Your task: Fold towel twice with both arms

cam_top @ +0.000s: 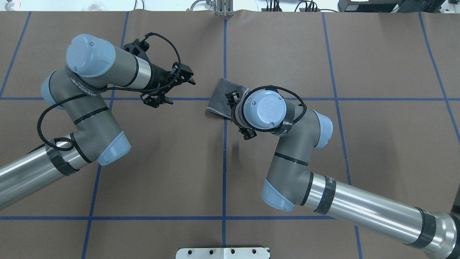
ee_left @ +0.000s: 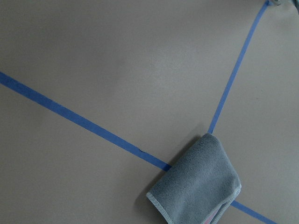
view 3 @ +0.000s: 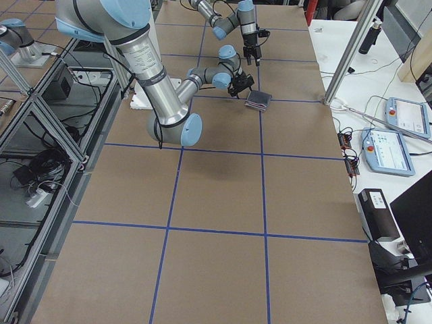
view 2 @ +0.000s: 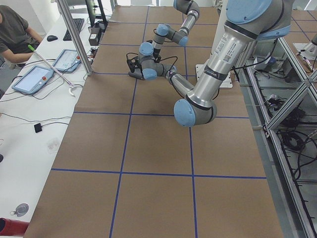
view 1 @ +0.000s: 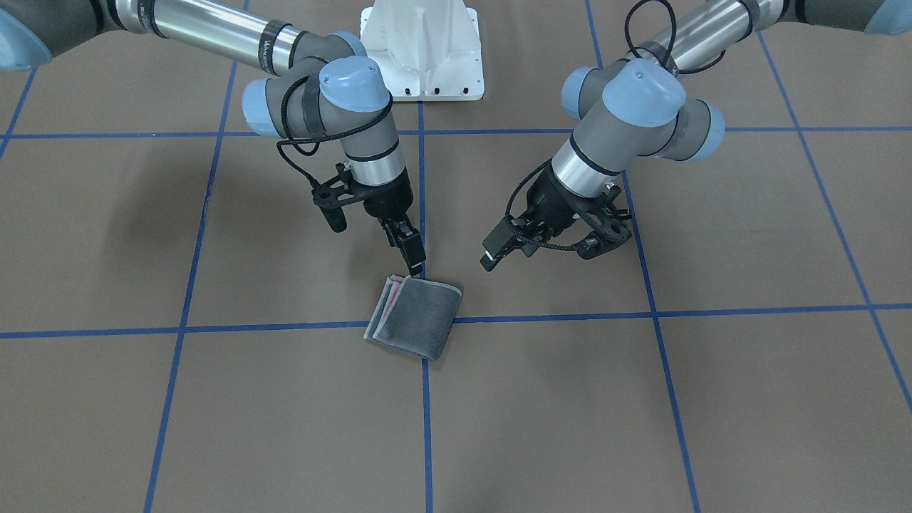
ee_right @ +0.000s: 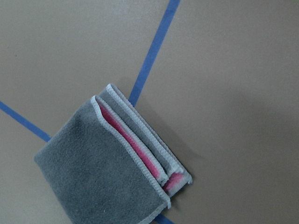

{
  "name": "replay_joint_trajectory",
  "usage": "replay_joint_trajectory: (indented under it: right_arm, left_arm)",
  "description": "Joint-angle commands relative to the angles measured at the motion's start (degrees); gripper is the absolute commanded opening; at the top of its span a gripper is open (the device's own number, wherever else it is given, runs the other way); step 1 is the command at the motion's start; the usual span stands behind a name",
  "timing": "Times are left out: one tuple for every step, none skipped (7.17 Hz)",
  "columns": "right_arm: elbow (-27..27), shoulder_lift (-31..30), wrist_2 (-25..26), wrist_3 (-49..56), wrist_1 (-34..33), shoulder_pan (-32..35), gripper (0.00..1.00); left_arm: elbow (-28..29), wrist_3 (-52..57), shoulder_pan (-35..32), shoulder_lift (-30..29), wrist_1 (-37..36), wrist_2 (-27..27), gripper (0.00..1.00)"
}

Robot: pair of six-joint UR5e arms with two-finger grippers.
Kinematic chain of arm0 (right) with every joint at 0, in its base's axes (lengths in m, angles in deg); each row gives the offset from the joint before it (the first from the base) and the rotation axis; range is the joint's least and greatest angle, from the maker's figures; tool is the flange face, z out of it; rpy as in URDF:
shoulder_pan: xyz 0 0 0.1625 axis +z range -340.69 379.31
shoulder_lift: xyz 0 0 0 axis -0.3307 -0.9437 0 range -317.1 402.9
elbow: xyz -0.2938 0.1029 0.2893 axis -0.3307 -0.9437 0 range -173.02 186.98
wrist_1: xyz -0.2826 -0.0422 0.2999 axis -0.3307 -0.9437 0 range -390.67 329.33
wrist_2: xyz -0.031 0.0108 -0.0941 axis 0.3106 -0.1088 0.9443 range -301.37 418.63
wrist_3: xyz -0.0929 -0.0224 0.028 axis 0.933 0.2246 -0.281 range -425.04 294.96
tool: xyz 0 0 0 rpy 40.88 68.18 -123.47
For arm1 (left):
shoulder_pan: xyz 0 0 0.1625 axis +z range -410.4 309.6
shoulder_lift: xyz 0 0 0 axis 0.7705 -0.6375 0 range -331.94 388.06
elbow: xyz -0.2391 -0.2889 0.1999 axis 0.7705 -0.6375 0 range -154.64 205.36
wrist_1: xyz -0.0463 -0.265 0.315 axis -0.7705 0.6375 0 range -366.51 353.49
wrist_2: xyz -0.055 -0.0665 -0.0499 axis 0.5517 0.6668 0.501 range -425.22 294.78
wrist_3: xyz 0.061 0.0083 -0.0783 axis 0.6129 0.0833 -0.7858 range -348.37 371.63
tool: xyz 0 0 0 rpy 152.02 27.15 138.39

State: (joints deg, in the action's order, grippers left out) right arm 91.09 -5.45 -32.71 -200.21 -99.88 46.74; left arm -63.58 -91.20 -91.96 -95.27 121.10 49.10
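The left pincer (cam_top: 191, 77) hangs over the tabletop (cam_top: 377, 54), well apart from the towel (cam_top: 220, 96), with nothing in it. Its fingers point down at a slant towards the towel. They are spread wide; the front view (view 1: 490, 256) shows them from the side only.

The towel lies near the middle of the tabletop, where two blue tape lines (cam_top: 224, 162) cross. It is folded into a small thick pad with the grey side out. The left wrist view (ee_left: 198, 184) shows almost only grey. The right wrist view (ee_right: 93, 177) looks at the open edges, and there you see pink between the stacked layers with their pale borders. The front view (view 1: 419, 317) shows a thin strip of pink too.

The right pincer (view 1: 413, 266) points down at the towel's edge nearest the robot. From the front its tip is just beside that edge; I cannot tell if it touches. This pincer is spread wide. In the overhead view the round blue wrist cap (cam_top: 265, 109) hides most of it.
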Motion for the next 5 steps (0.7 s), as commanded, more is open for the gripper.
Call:
replay_joint_trajectory:
  right_arm:
    - [-4.36,1.07,0.63,1.57,5.01,-0.36,0.71]
    - [-5.26,2.2,0.55,3.4,5.31,-0.36,0.71]
    - [-6.4,2.82,0.55,4.12,5.23,-0.36,0.69]
    - [-6.5,2.74,0.55,4.12,5.22,-0.36,0.61]
    - [-6.5,2.74,0.55,4.12,5.05,-0.28,0.57]
  left_arm:
    - [0.08,0.0,-0.01,0.02,0.0,-0.15,1.0]
    - [0.08,0.0,-0.01,0.02,0.0,-0.15,1.0]
    - [0.08,-0.09,-0.01,0.02,0.0,-0.15,1.0]
    - [0.08,-0.09,-0.01,0.02,0.0,-0.15,1.0]
    - [0.08,-0.09,0.08,0.02,0.0,-0.24,1.0]
